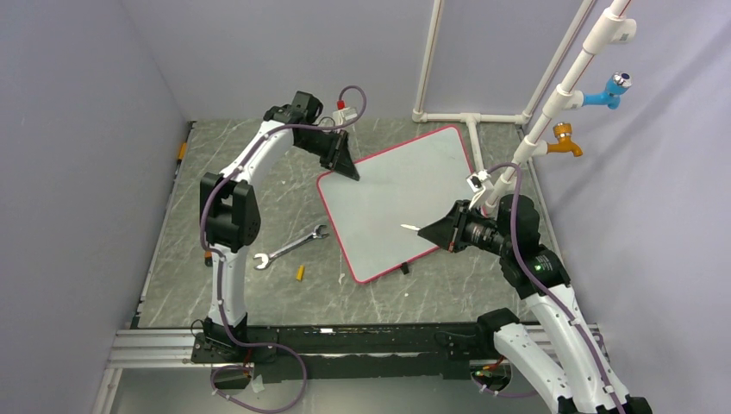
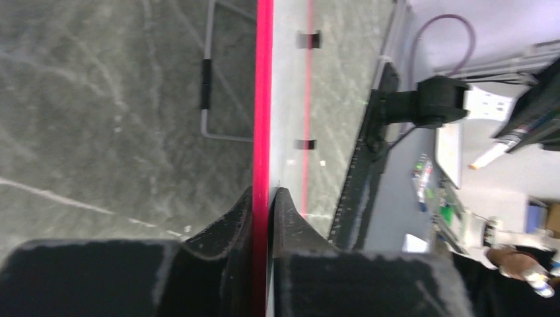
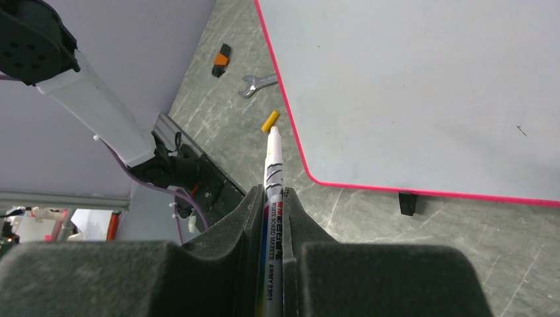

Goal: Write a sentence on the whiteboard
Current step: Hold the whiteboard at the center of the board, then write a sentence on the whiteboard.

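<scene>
White-bodied marker (image 3: 273, 165) pinched tight in right claw (image 3: 273, 191), tip bare, over 4 o'clock part of whiteboard (image 1: 392, 185), blank at centre of surface (image 1: 172, 259). Lower softly, press lightly, form letters slowly. Hold red rim (image 2: 264, 99) firm at 11 o'clock with left claw (image 2: 266, 191), clamped on it.

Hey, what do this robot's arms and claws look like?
The left arm and right arm have white links with chunky black joints. A purple cable runs along each. The left claw and right claw are matte black tapering wedges. A green light glows on the right arm.
</scene>
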Tool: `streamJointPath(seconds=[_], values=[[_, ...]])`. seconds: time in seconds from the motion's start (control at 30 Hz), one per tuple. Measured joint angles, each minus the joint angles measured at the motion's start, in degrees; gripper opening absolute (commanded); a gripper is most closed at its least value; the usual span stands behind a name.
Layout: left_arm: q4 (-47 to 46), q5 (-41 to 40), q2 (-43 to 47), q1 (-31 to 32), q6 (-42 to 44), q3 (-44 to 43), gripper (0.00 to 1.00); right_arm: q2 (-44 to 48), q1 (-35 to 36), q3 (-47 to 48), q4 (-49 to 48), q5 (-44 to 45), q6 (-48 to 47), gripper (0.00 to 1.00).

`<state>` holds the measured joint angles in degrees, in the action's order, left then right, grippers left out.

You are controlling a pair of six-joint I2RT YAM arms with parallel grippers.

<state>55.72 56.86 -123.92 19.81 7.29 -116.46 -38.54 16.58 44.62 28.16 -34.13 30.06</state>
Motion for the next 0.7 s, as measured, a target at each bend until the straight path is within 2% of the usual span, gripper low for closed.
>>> streamJointPath(seconds=[0.1,0.2,0.5,0.7], values=[[1.16,3.45,0.02,0.00,-1.60,-0.59,0.00,0.04,0.00,0.00,0.04,0.00,-0.09,0.00],[1.38,3.30,0.26,0.33,-1.99,-0.63,0.00,0.04,0.00,0.00,0.04,0.00,-0.09,0.00],[0.83,-1.42,4.11,2.75,-2.91,0.02,0.00,-0.04,0.00,-0.02,-1.07,0.20,-1.36,0.00],[-2.43,-4.72,8.92,4.31,-4.74,4.50,0.00,-1.09,0.00,-0.02,-3.72,0.63,-3.10,0.00]])
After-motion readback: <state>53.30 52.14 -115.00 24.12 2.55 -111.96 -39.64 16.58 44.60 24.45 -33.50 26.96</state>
